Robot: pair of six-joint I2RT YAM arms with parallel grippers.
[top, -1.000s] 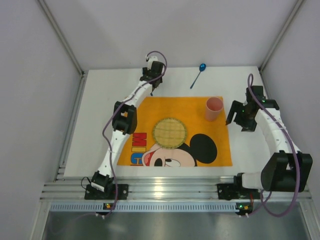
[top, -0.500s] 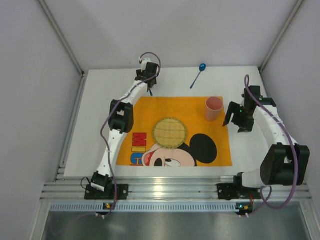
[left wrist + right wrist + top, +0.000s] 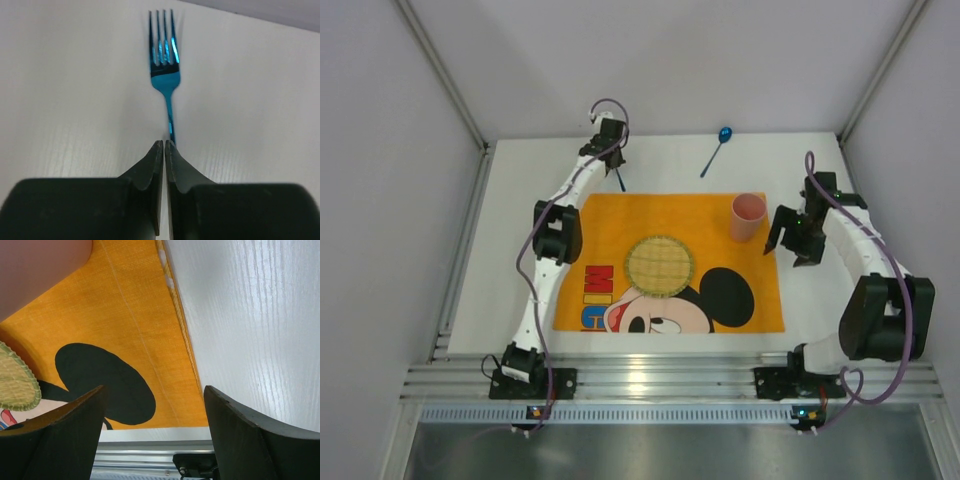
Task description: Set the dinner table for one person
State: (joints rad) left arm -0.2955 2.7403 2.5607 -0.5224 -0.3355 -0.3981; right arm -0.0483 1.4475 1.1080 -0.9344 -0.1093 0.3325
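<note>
A shiny blue fork (image 3: 165, 75) lies on the white dinner table (image 3: 510, 260), tines pointing away from my left gripper (image 3: 164, 143). The jaws are pressed together with the handle running under the right finger. From above, that gripper (image 3: 616, 168) is at the back of the table, a little left of centre, the fork (image 3: 620, 182) showing just behind the orange placemat (image 3: 620, 230). My right gripper (image 3: 790, 250) stands open, nothing between its fingers, right of the pink cup (image 3: 748, 217). In the right wrist view the gripper (image 3: 154, 388) hangs over the placemat's (image 3: 125, 315) right edge.
A round woven mat (image 3: 660, 265) lies at the middle of the placemat. A blue spoon (image 3: 717, 148) rests on the table at the back. The aluminium rail (image 3: 660, 375) runs along the near edge. Grey walls close in the sides and back.
My left arm has shifted slightly left, and its jaws have closed above the fork's handle. My right gripper has shifted slightly left, still open.
</note>
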